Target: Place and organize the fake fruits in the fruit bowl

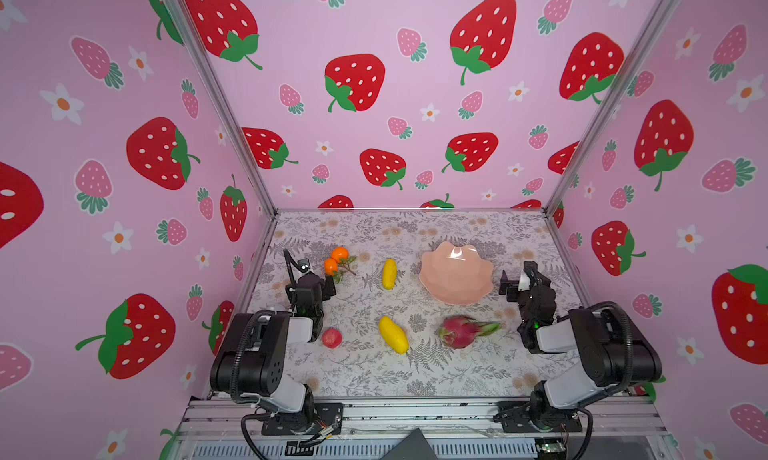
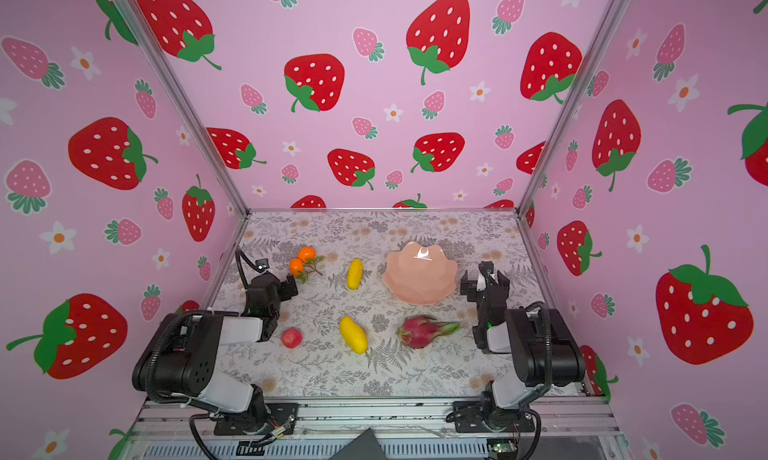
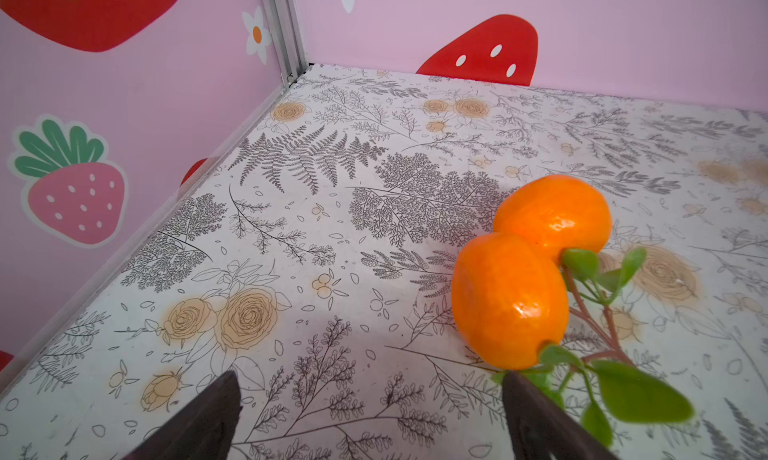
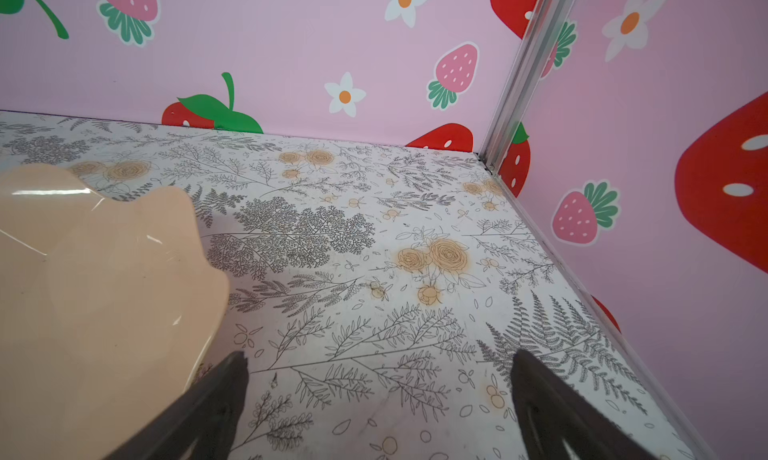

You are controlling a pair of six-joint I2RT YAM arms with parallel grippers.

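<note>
Nothing was in the bowl (image 1: 456, 273) yet: it sat empty, right of centre on the worktop (image 1: 365, 375). Oranges (image 1: 336, 259), both yellow fruits (image 1: 389, 274) (image 1: 393, 334), dragon fruit (image 1: 461, 332) and red fruit (image 1: 331, 338) all lay loose. The left pincer (image 3: 370, 381) gaped beside the oranges (a likely first pick), and the right pincer (image 4: 380, 360) was spread wide and empty by the bowl's rim

Peach bowl (image 1: 456, 281), twin oranges (image 1: 339, 254), far yellow fruit (image 1: 389, 274), near yellow fruit (image 1: 393, 334), dragon fruit (image 1: 459, 332), red fruit (image 1: 331, 338) — all outside it
</note>
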